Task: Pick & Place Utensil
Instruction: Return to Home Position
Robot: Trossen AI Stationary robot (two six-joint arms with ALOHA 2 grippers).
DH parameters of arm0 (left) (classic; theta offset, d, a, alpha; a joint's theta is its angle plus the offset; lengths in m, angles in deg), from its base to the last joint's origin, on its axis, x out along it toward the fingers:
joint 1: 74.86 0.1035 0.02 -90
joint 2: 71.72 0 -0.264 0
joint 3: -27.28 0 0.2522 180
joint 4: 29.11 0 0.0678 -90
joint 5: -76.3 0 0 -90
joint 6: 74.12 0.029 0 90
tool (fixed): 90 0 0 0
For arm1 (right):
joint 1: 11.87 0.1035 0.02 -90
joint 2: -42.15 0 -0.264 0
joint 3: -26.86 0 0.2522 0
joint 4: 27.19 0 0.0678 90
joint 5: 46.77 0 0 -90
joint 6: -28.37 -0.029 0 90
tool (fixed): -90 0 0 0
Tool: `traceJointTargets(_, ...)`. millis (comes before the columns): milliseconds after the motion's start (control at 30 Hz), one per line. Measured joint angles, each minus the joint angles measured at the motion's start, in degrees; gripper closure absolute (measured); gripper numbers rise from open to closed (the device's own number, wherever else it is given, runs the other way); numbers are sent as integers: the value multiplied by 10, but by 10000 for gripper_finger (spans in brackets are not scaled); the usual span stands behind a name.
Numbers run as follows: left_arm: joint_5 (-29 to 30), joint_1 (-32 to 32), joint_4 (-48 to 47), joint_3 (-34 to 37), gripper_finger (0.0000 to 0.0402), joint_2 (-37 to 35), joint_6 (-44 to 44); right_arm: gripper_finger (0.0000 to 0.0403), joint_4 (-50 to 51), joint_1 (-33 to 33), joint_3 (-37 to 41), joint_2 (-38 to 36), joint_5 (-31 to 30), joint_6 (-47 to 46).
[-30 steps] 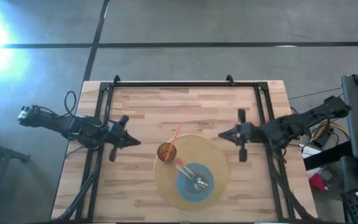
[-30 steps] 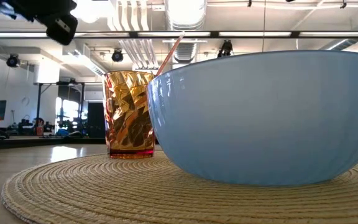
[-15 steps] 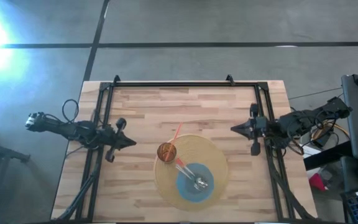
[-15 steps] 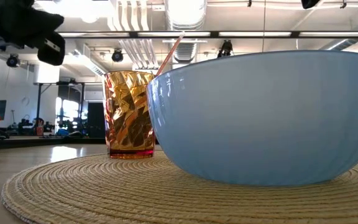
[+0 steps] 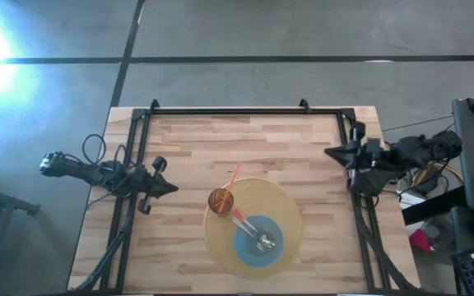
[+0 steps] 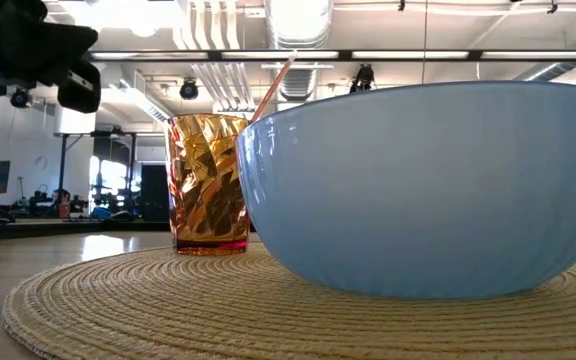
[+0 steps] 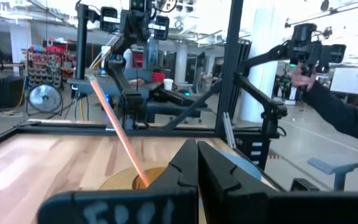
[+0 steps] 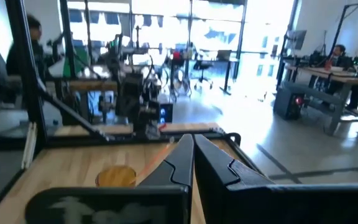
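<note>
A silver utensil (image 5: 262, 239) lies in the blue bowl (image 5: 249, 247), its handle slanting over the rim toward the amber cup (image 5: 220, 201). The cup holds an orange straw (image 5: 234, 174) and stands beside the bowl on the round woven placemat (image 5: 282, 205). In the low view the cup (image 6: 208, 185) stands behind the bowl (image 6: 428, 190). My left gripper (image 5: 174, 187) hovers shut, left of the cup. My right gripper (image 5: 329, 153) hovers shut near the table's right edge. The left wrist view shows the straw (image 7: 114, 124); the right wrist view shows the cup (image 8: 115, 176).
A black frame (image 5: 229, 111) runs along the table's far edge and down both sides. Bare wood (image 5: 245, 144) lies between the placemat and the far edge. A person (image 7: 334, 109) stands in the room beyond the table, with a hand on a dark device.
My right gripper has drawn back from the placemat toward the table's right and far edges, staying shut. My left gripper has pulled back a little toward the left edge. Bowl, cup and utensil have stayed where they were.
</note>
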Motion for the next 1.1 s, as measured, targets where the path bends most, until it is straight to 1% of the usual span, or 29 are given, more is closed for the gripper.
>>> traceJointTargets(133,11,0,-1,0,401,0,-6,394,23,0,4,-49,0,-21)
traceJointTargets(233,28,0,-1,0,401,0,-5,394,43,0,21,-90,-1,-46)
traceJointTargets(367,62,0,-10,0,401,0,-9,394,44,0,69,-152,-1,-61)
traceJointTargets(500,63,0,-34,0,401,0,-29,394,44,0,121,-211,-18,-81)
traceJointTargets(633,63,0,-56,-1,401,0,-37,394,41,0,166,-257,-19,-94)
traceJointTargets(733,63,0,-56,-1,401,0,-38,394,40,0,183,-259,-22,-98)
traceJointTargets(900,63,0,-56,-1,401,0,-38,394,41,0,205,-248,-6,-97)
traceJointTargets(1100,63,0,-56,-1,401,0,-30,394,40,0,248,-258,7,-108)
